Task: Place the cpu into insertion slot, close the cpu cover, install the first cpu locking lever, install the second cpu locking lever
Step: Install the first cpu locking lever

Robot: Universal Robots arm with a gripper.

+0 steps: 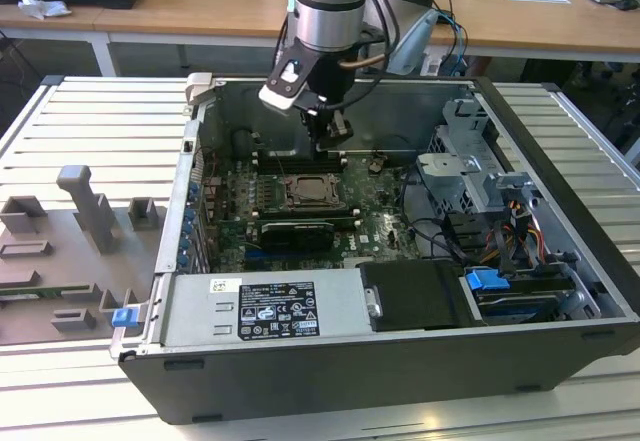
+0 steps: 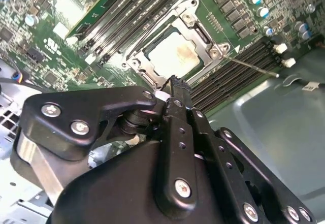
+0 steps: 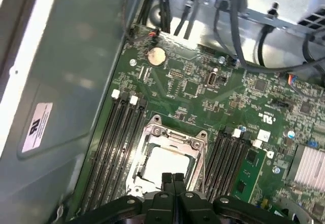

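**One gripper (image 1: pixel 333 141) low over the slot (image 1: pixel 312 190)**

In the exterior view, the arm reaches down into the open case (image 1: pixel 560 161). The gripper hangs over the green board (image 1: pixel 380 216), just past the slot on the side toward the case's far wall.

In the second wrist view, the jaws are together with nothing visible between them. Their tip is at the slot's edge; whether it touches cannot be told. The cpu (image 2: pixel 172 55) sits in the slot. Its pale top shows through the window of the cover (image 2: pixel 202 31), which lies flat around it. A thin lever (image 2: pixel 254 65) sticks out from one corner, across the memory slots (image 2: pixel 238 79).

In the first wrist view, the two fingers (image 3: pixel 166 181) meet along a straight seam, overlapping the cpu's near edge. The cover frames the cpu, with memory slots on both sides.
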